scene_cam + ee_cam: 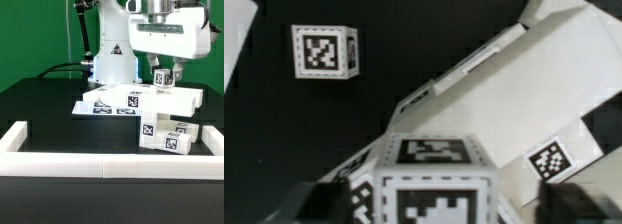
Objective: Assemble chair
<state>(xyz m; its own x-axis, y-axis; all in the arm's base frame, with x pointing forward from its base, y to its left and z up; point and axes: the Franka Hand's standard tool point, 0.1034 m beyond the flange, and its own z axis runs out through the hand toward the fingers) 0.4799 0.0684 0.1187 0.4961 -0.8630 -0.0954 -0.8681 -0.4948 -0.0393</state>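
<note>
Assembly is judged early: the chair [168, 135] is found as loose, unjoined white parts heaped near the worktop's front edge, toward the exterior view's right corner, while one tagged block [434, 178] is between the gripper's opening fingers above them. No writing is legible, only square tags.

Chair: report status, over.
Gripper opening around leg. Leg over slab, contact unclear. Loose parts in front, clear of the leg.
</note>
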